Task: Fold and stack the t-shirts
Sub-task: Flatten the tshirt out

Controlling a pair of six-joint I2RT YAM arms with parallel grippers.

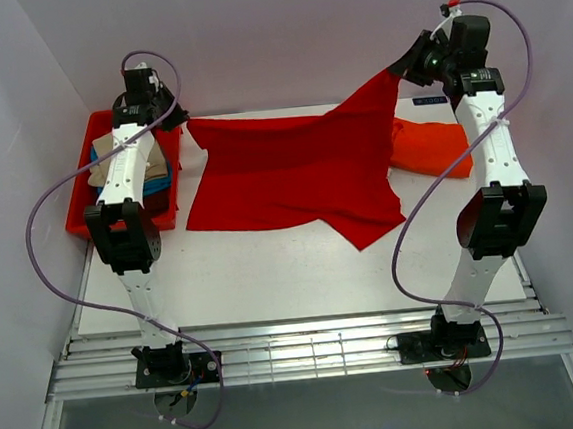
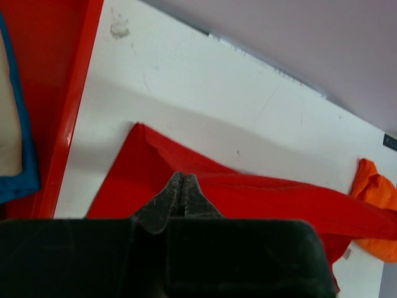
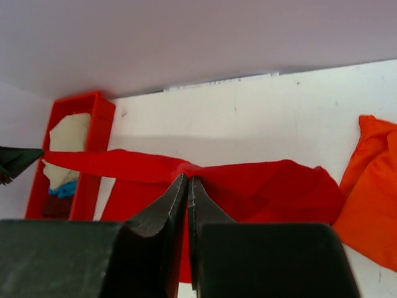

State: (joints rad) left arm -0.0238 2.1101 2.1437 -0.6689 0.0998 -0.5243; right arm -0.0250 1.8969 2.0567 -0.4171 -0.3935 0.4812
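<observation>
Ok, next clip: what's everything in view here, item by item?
bright red cloth t-shirt: one, red, stretched across the table's far half
folded orange-red cloth t-shirt: one, orange-red, far right
rigid red plastic tray: one, red, far left
beige cloth, blue cloth, dark red cloth: one each, in the tray
white table: one, white, under everything
left arm: white and black, over the tray, jaws shut on the red shirt
right arm: white and black, far right, jaws shut on the red shirt
</observation>
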